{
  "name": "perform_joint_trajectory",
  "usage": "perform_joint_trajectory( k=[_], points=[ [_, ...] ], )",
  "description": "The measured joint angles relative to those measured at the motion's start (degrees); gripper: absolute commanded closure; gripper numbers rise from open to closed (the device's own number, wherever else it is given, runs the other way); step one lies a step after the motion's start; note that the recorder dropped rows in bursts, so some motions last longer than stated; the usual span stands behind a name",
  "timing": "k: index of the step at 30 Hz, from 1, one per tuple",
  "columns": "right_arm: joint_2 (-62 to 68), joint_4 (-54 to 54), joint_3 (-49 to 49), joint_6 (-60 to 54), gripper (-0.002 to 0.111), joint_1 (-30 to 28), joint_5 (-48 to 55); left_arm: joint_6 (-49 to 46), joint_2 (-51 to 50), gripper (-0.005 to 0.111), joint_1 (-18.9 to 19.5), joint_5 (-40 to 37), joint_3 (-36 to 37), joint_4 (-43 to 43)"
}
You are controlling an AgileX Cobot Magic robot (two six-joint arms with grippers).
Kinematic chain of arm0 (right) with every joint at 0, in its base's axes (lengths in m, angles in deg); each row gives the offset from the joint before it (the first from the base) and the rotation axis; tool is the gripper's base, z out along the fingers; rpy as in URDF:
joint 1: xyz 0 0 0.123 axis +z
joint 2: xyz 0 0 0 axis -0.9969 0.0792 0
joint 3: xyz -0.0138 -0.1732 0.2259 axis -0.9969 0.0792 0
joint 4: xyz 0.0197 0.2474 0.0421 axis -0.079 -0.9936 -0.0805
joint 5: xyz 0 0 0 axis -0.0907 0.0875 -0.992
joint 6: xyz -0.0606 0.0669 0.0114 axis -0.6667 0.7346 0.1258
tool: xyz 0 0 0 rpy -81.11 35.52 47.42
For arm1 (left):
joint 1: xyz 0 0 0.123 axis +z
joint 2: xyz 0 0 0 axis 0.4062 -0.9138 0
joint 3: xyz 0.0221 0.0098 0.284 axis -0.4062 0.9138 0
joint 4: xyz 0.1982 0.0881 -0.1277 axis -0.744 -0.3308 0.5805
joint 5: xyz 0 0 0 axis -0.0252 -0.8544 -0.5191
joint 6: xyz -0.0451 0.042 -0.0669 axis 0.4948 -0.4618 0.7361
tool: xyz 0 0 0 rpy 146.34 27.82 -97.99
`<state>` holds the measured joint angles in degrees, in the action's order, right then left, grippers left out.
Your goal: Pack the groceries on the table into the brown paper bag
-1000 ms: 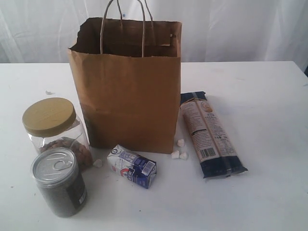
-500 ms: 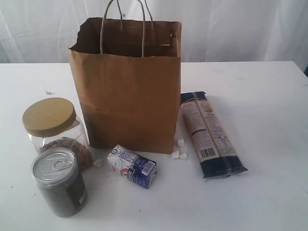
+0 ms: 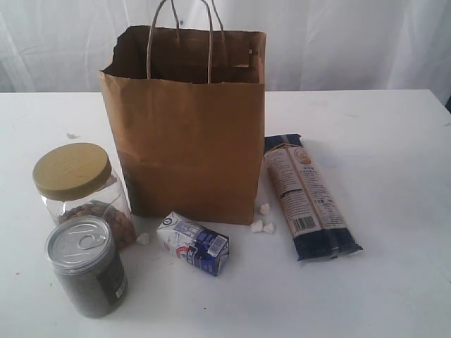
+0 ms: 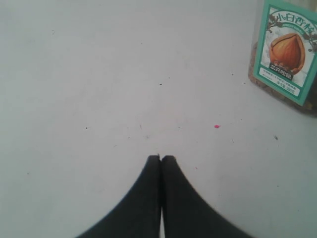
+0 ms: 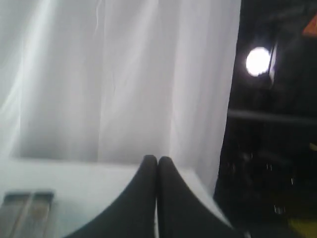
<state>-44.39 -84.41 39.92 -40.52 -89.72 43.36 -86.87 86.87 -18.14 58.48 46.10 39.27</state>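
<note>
Behind silver-topped jar [image 3: 87, 271], gold-lidded jar [image 3: 74, 176] partly hidden, bag [image 3: 187, 141] interior unseen

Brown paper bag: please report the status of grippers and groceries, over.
Left gripper shut, empty; right gripper shut, empty. Brown paper bag upright, top open; gold-lidded jar, pull-tab jar, carton, noodle packet outside on table. White crumbs lie by the bag.

Kraft-brown paper bag [image 3: 190, 141] on a plain white tabletop [image 3: 394, 282]. Clear jar [image 3: 81, 193] has a matte gold lid, the other jar [image 3: 88, 271] is dark with a silver top. One jar's got a teal label [image 4: 287, 49] with a brown nut picture. Carton [image 3: 194, 243] is white and blue, noodle packet [image 3: 309, 201] dark blue with a tan panel. Left tool [image 4: 161, 159] and right tool [image 5: 157, 159] are both black.
</note>
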Motion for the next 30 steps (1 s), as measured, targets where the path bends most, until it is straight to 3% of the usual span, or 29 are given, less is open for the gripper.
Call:
perform_joint_trajectory(
  k=[4,6,23,30],
  points=[
    [0.0,1.4,3.9,0.9,0.108,-0.1,17.2,0.0,0.0,0.107,0.0,0.0,0.0,0.0],
    [0.0,1.5,4.4,0.6,0.108,-0.1,20.9,0.0,0.0,0.107,0.0,0.0,0.0,0.0],
    [0.0,1.7,4.4,0.5,0.108,-0.1,23.0,0.0,0.0,0.107,0.0,0.0,0.0,0.0],
    [0.0,1.7,4.4,0.5,0.108,-0.1,23.0,-10.5,0.0,0.107,0.0,1.6,0.1,-8.5]
  ],
)
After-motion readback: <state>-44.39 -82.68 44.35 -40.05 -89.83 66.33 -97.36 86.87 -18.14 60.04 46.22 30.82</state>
